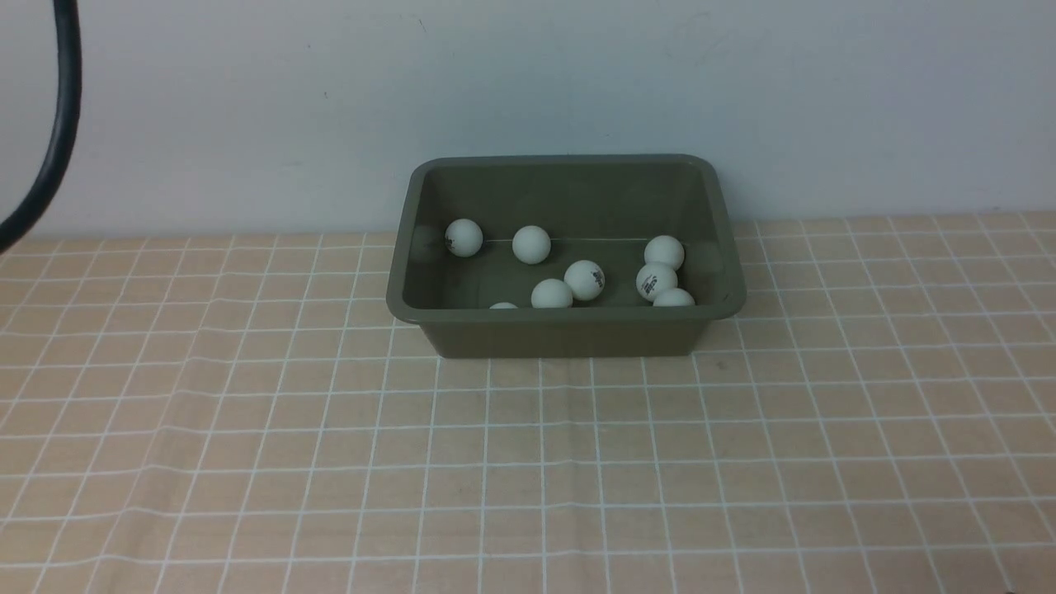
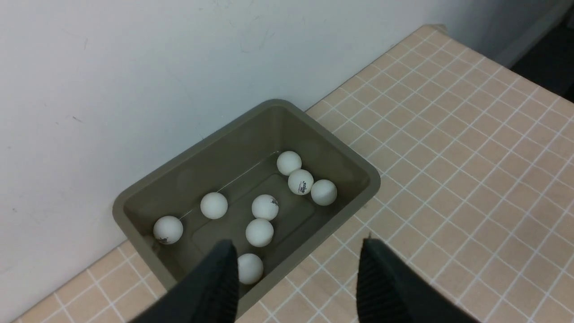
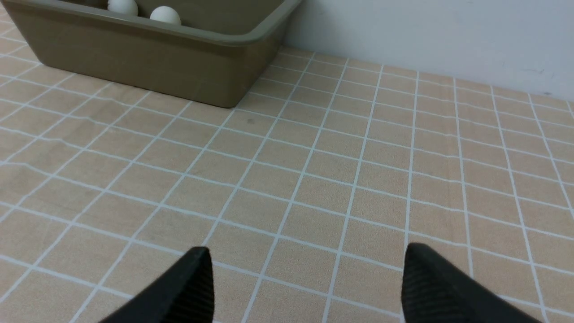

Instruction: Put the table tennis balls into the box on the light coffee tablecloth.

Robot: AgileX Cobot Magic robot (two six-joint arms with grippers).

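Note:
The olive-green box point(image 1: 569, 314) stands on the light coffee tablecloth point(image 1: 528, 462) against the back wall. Several white table tennis balls point(image 1: 531, 244) lie on its floor, some with black print. From the left wrist view, the box point(image 2: 251, 148) and the balls point(image 2: 264, 207) lie below my left gripper point(image 2: 297, 246), which hangs high over one rim, open and holding nothing. My right gripper point(image 3: 307, 249) is open low over bare cloth, well clear of the box point(image 3: 134, 58), where two balls point(image 3: 165, 14) peek over the rim. Neither gripper shows in the front view.
A black cable point(image 1: 58, 124) hangs at the far left of the front view. The white wall point(image 1: 528, 82) stands directly behind the box. The cloth has slight creases point(image 1: 206, 421) at front left. The table's far corner point(image 2: 432, 29) shows in the left wrist view.

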